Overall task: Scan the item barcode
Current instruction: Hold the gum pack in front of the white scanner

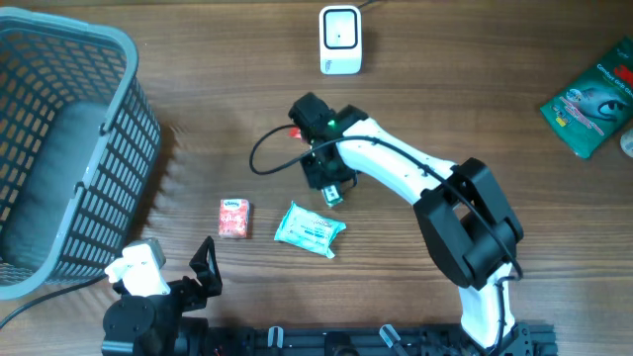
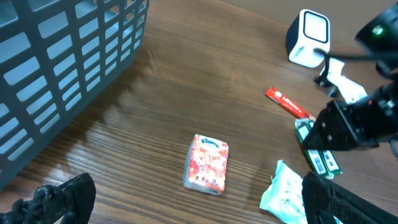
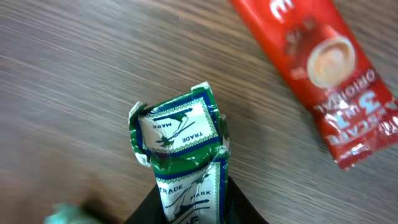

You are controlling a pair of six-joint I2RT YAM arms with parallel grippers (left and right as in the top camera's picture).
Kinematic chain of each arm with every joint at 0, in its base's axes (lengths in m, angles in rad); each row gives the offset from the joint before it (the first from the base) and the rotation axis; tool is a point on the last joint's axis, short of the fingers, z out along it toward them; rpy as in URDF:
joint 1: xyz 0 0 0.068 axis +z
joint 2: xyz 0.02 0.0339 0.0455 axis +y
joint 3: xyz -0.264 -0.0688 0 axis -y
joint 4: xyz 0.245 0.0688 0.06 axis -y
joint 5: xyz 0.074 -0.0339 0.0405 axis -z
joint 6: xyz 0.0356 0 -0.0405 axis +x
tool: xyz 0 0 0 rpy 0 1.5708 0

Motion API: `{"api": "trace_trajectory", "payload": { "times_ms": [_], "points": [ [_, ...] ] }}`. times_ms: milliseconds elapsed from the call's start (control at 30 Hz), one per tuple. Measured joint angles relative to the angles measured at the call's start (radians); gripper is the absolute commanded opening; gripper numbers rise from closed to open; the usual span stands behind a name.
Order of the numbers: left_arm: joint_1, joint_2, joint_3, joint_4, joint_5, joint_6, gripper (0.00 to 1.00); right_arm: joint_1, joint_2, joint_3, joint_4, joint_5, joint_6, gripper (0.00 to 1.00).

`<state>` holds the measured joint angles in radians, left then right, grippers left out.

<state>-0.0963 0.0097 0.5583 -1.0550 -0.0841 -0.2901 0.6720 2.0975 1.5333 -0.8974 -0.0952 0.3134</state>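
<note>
Right gripper [image 3: 189, 208] is down at the table, and the green packet [image 3: 180, 134] sits right between its fingers. The jaws stand narrow, pressed in on the packet's sides, so I'd call that a grip on it. The free end of the packet sticks out ahead of the fingertips, crumpled, with the trade mark panel facing up. I can't pick out a barcode on the faces that show.

Just off the gripper's side lies the red coffee sachet [image 3: 323, 81], close to the packet but apart from it. That's the one thing to watch on the way up.

Out beyond the fingertips, well apart from them, the white scanner [image 1: 339, 40] stands upright on the wood. Back toward the arm's base, near the gripper, are the teal wipes pack [image 1: 310, 229] and the red tissue pack [image 1: 234, 218].

Left gripper [image 2: 196, 208] is raised near its own base, fingers spread wide, nothing between them. The tissue pack lies just ahead of it and the basket [image 1: 119, 148] off to its side.

So by my read this is the pickup step: item secured, scan not yet done. The next move calls for a clean lift clear of the sachet. Then the packet has to travel out to the scanner's window and be turned until whichever face carries the code looks at it.
</note>
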Motion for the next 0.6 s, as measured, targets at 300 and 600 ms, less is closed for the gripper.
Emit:
{"api": "trace_trajectory", "payload": {
  "times_ms": [300,600],
  "points": [
    [0.000,0.000,0.000,0.000,0.000,0.000,1.00,-0.196,-0.016,0.066,-0.252,-0.724,-0.306,0.18],
    [0.000,0.000,0.000,0.000,0.000,0.000,1.00,-0.198,-0.086,0.066,-0.365,-0.832,-0.434,0.13]
  ]
}}
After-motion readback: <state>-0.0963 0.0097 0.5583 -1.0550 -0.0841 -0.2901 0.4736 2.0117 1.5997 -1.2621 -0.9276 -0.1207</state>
